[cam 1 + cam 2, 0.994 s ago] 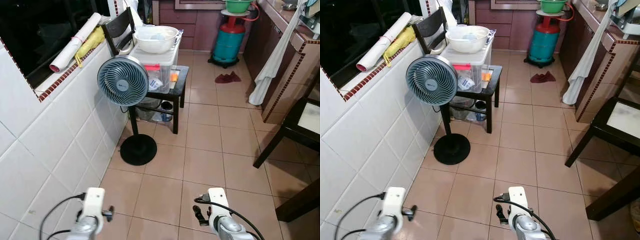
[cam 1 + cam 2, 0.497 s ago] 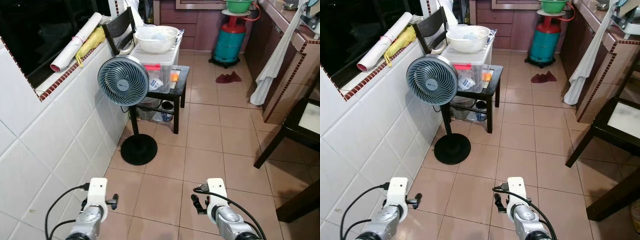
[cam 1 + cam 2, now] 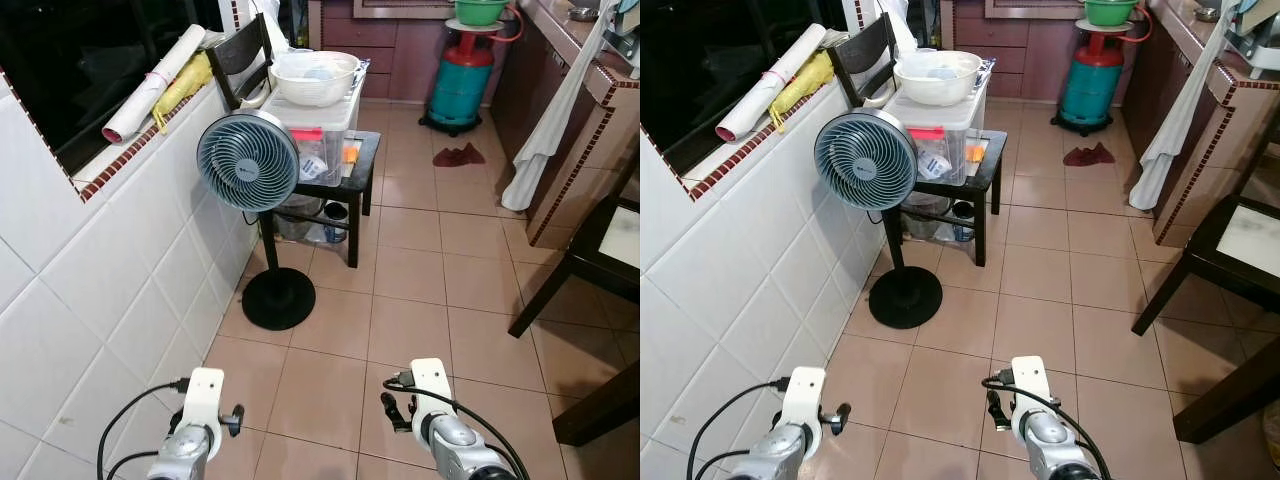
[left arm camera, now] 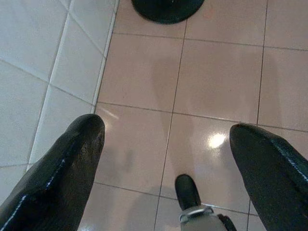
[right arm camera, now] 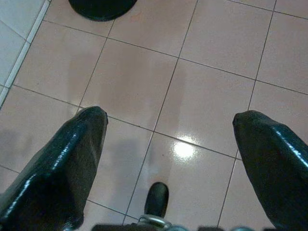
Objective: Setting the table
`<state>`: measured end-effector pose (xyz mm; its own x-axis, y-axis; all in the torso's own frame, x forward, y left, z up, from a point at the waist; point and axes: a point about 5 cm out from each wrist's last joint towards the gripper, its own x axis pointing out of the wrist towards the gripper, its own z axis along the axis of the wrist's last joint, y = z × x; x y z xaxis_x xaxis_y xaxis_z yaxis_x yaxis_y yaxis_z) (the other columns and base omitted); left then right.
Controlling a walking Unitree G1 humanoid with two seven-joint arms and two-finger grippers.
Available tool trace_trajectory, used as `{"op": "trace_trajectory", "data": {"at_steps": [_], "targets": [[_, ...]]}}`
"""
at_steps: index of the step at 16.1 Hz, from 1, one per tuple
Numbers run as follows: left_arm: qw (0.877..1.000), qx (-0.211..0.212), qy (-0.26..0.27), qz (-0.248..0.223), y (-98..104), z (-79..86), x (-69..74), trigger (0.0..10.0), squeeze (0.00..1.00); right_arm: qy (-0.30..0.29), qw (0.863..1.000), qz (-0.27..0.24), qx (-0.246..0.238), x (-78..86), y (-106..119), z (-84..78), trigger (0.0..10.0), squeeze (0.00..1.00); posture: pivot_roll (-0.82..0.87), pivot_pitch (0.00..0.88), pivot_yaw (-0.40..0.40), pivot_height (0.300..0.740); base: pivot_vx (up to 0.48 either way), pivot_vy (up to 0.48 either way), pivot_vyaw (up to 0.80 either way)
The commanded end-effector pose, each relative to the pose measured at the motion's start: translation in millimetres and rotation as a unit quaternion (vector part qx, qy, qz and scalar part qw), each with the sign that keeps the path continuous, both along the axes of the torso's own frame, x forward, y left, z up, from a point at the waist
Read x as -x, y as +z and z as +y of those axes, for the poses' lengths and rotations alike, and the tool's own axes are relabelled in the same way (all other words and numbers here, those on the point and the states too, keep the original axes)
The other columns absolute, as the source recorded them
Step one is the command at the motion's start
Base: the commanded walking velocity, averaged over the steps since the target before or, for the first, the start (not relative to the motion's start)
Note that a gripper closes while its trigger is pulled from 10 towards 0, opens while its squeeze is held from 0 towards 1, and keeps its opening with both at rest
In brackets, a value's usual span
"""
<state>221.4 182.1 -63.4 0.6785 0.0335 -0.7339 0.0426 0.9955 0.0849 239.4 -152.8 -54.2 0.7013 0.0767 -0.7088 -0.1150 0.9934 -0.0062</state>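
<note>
Both wrists have crept a little higher and further forward in my head views than half a second back, and the whole scene has slid slightly, so the camera is moving with me.

My left gripper (image 4: 166,144) and right gripper (image 5: 168,139) hang low over the tiled floor (image 3: 410,300), each with its fingers spread wide and nothing between them.

As I judge it, this is a walking stretch, not a reaching one. Nothing I can name as tableware sits near either hand. The closest candidate is the white bowl (image 3: 314,77) on the plastic storage box (image 3: 318,135), which rests on a small dark surface (image 3: 356,160) behind the standing fan (image 3: 248,160), well ahead of both grippers. A dark table (image 3: 600,250) edges in on my right; whether that is the one to be set, I cannot tell.

To do this well I would keep the arms tucked, steer wide of the fan's round base (image 3: 278,299), and stop square to the target before raising a hand.
</note>
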Motion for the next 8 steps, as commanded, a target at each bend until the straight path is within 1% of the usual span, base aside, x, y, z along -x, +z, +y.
{"op": "trace_trajectory", "data": {"at_steps": [1,4,8], "targets": [[1.000,-0.011,-0.004,0.006,-0.8,4.8,2.1,10.0,0.00,0.003,1.000,0.007,0.000,2.8,-2.0,1.0,10.0,0.00,-0.13,0.000,0.052,0.740,0.000,0.000,0.00],[1.000,-0.014,-0.004,0.011,-1.3,7.9,3.4,10.0,0.00,0.003,1.000,0.014,0.001,5.0,-3.6,-1.0,10.0,0.00,-0.13,0.000,0.051,0.740,0.000,0.000,0.00],[1.000,-0.014,-0.004,0.011,-1.3,7.9,3.4,10.0,0.00,0.003,1.000,0.014,0.001,5.0,-3.6,-1.0,10.0,0.00,-0.13,0.000,0.051,0.740,0.000,0.000,0.00]]}}
